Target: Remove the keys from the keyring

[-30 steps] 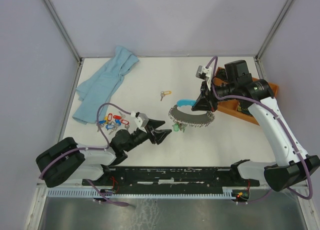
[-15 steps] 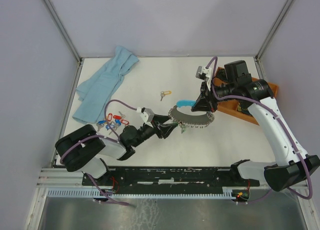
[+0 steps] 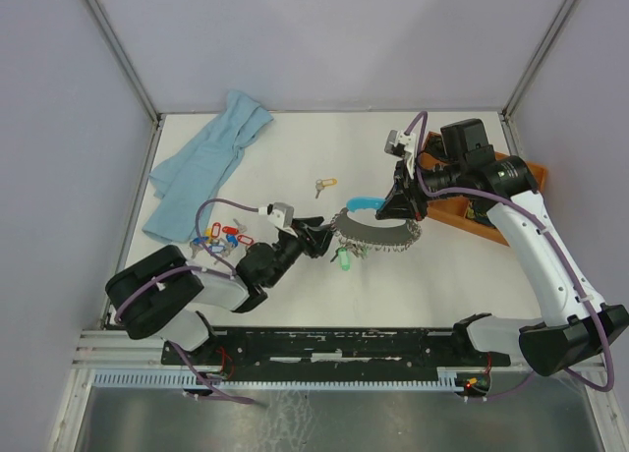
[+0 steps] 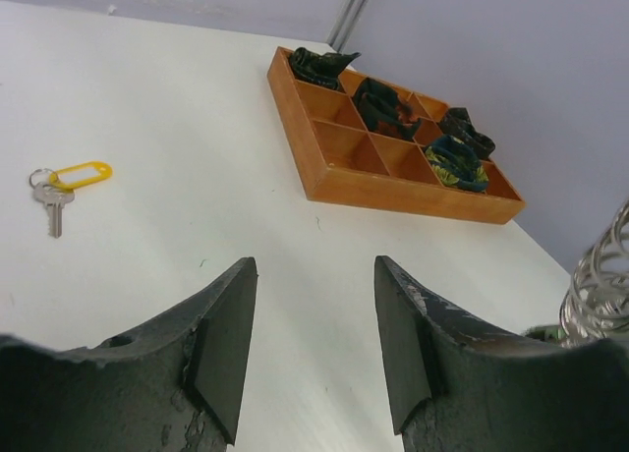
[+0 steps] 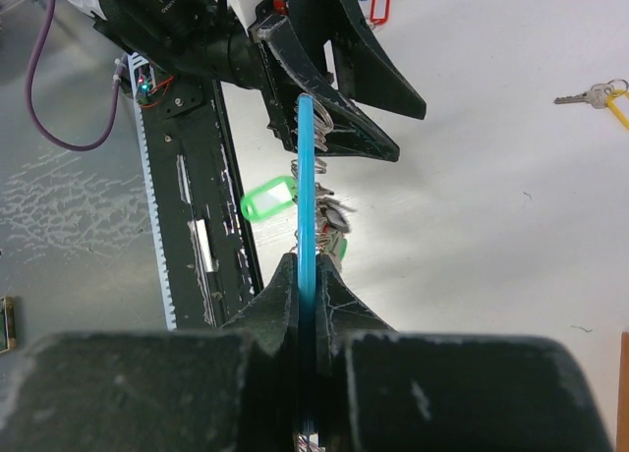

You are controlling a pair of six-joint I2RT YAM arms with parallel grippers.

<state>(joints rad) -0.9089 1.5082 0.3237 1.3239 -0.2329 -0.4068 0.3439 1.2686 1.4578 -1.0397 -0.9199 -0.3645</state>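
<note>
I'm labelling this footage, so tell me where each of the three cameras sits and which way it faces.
Top: fixed above and behind the robot, looking down on the table; the left gripper and right gripper both show from above.
Left wrist: low over the table, facing the wooden tray; its own open fingers frame the bottom.
Right wrist: looks along the blue strip of the keyring that it clamps, toward the left gripper.
Shared: the yellow-tagged key appears in all three.

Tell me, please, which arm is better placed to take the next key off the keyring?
Left. The right gripper is shut on the keyring, so it is occupied. The left gripper is open and empty, close beside the ring's near end and the green-tagged key.
</note>
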